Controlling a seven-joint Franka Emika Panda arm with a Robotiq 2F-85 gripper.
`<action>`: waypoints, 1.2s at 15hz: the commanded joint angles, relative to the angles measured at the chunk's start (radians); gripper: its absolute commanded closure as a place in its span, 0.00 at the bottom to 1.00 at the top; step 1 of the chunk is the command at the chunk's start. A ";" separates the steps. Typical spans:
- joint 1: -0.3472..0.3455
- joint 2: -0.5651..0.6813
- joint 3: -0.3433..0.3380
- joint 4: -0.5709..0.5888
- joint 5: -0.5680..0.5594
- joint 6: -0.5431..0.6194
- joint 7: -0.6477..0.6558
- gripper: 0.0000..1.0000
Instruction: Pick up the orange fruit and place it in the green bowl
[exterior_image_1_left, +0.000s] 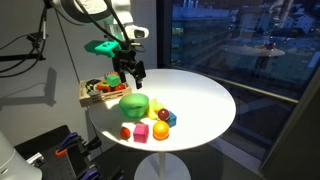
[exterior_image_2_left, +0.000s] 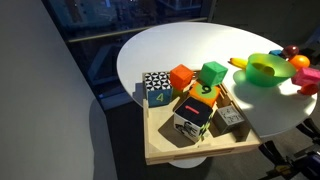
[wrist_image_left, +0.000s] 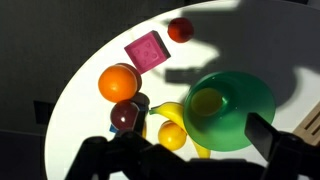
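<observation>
Small round reddish-orange toy fruit out on the round white counter, just beside the pink cube and well apart from the shallow bright green plastic bowl, clearly not picked up yet. Jaws wide apart and empty, hanging above the bowl, so looks like the reaching step. Next up, probably: slide over past the cube, centre on the small fruit, drop and close, minding the bigger bright orange fruit nearby.

I am looking down on a white table: a bright green bowl, a reddish-orange fruit, a pink cube, a brighter orange fruit, a dark red fruit, a yellow banana. My fingers are showing black.
</observation>
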 joint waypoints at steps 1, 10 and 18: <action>0.010 0.006 -0.011 0.001 -0.003 0.013 -0.014 0.00; 0.013 0.013 -0.015 -0.008 -0.004 0.022 -0.031 0.00; 0.012 0.004 -0.039 -0.078 -0.015 0.018 -0.125 0.00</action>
